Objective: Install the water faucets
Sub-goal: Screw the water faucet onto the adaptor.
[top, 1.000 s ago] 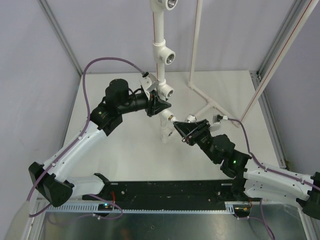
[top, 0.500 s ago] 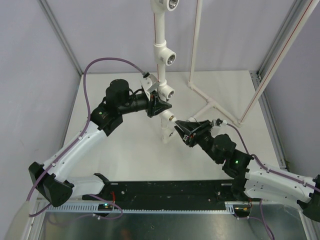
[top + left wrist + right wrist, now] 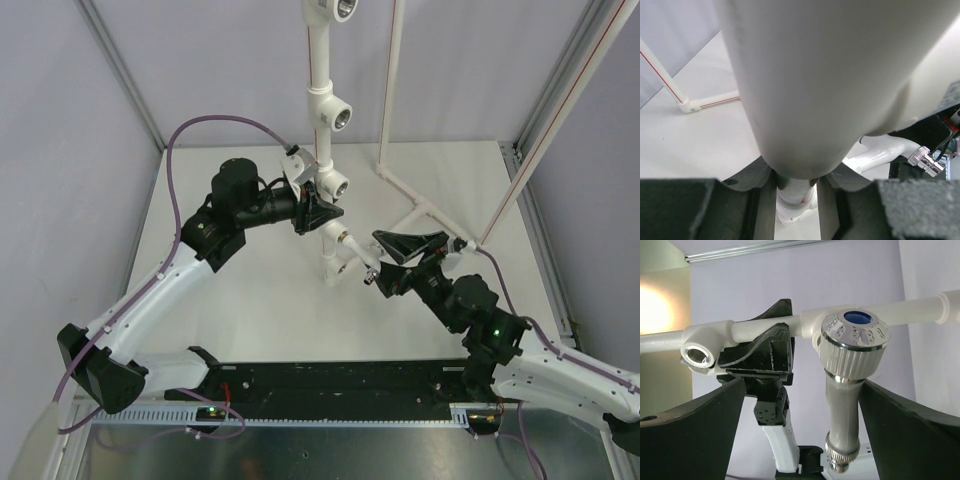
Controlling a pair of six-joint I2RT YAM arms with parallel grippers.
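At table centre: tall white plastic pipe frame, upright.
Left gripper: clenched round that pipe.
Faucet: small white plastic tap with blue-centred knob, jutting from the pipe at 4 o'clock of the left gripper.
Right gripper: released, jaws wide either side of the tap, not touching.

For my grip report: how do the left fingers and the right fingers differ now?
The left fingers are closed on the white pipe; the right fingers stand wide apart. The left fingers hold something; the right fingers grip nothing, only flanking the faucet. Both are black.
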